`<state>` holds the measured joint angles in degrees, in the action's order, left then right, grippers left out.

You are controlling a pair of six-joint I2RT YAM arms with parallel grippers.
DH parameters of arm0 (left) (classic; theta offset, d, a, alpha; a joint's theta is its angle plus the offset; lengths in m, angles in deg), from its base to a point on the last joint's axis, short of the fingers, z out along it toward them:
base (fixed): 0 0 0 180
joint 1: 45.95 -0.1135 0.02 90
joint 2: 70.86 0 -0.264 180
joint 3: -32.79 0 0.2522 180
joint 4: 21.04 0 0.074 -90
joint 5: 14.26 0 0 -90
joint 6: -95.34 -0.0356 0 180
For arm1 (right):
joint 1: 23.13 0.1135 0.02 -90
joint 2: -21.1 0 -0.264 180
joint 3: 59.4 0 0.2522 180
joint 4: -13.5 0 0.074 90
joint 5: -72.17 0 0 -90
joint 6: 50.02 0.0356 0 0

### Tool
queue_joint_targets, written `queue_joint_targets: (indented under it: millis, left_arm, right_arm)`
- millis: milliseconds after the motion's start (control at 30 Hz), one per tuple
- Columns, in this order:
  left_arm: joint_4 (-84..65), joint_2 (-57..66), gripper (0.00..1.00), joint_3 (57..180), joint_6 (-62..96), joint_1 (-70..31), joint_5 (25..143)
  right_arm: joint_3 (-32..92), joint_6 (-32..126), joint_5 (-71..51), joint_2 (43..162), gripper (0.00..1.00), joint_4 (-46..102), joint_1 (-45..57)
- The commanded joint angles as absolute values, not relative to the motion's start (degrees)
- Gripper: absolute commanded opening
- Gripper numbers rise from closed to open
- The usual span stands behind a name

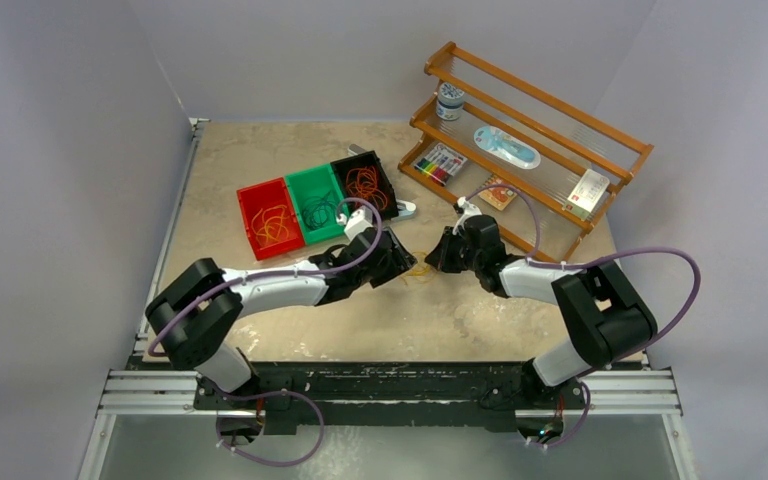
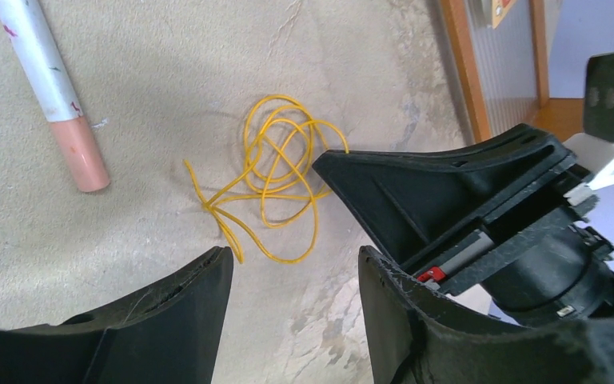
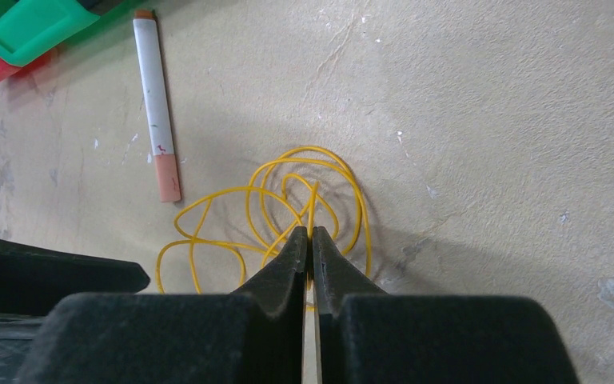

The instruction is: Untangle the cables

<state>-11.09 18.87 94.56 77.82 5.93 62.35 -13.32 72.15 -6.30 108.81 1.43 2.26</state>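
Two robot arms reach in over the middle of a sandy, mottled surface (image 1: 390, 320), their hands almost tip to tip. The right hand (image 3: 309, 234) has its two fingers pressed together, pinching a strand of a thin yellow cable (image 2: 277, 172) at the near edge of its loops. The rest of that cable lies flat on the surface just ahead of those fingertips and off to their left, as several overlapping loops with a loose tail. The left hand (image 2: 294, 256) is partly open and holds nothing. The yellow cable lies just beyond its fingertips, in line with the gap between them and touching neither finger. Seen from the left hand's own camera, the right hand comes in from the right as a black wedge whose tip meets the edge of the loops. A white stick with a pink end (image 3: 158, 112) lies flat ahead of both hands and to their left, near the yellow cable but apart from it. Farther out beyond the left hand, three small bins sit side by side. The red bin (image 1: 243, 215) holds yellow-orange cables (image 1: 272, 226), the green bin (image 1: 310, 173) holds dark cables (image 1: 318, 211), and the black bin (image 1: 388, 185) holds red-orange cables (image 1: 365, 183). Beyond the right hand stands a tiered wooden rack (image 1: 560, 110) with a few small items on its shelves.
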Motion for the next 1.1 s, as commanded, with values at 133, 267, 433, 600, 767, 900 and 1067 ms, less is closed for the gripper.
queue_joint_targets:
  millis: [133,267,433,600,767,900,1067]
  left_arm:
    - [-16.1,22.1,0.58,95.3,79.0,6.2,64.5]
    - [-17.1,23.7,0.58,96.5,78.9,6.3,64.5]
    - [-17.7,25.3,0.55,97.3,78.7,6.3,64.3]
    - [-17.9,26.2,0.45,97.7,78.3,6.2,64.0]
    - [-16.0,25.4,0.32,97.8,76.4,6.2,61.8]
    - [-13.5,24.2,0.22,97.6,74.5,6.1,59.1]
    - [-13.1,23.3,0.00,96.2,71.2,5.8,56.3]
  right_arm:
    - [-12.9,72.1,-6.2,108.4,0.03,-0.2,2.3]
    - [-12.6,72.0,-6.1,108.7,0.03,-0.2,2.3]
    - [-12.5,71.9,-6.2,108.4,0.03,0.1,2.3]
    - [-12.6,71.9,-6.3,108.1,0.03,0.2,2.2]
    - [-12.7,71.9,-6.5,107.7,0.03,-0.1,2.3]
    - [-12.9,71.7,-6.6,107.0,0.03,-0.7,2.2]
    - [-13.6,71.5,-6.8,105.7,0.08,-2.6,2.3]
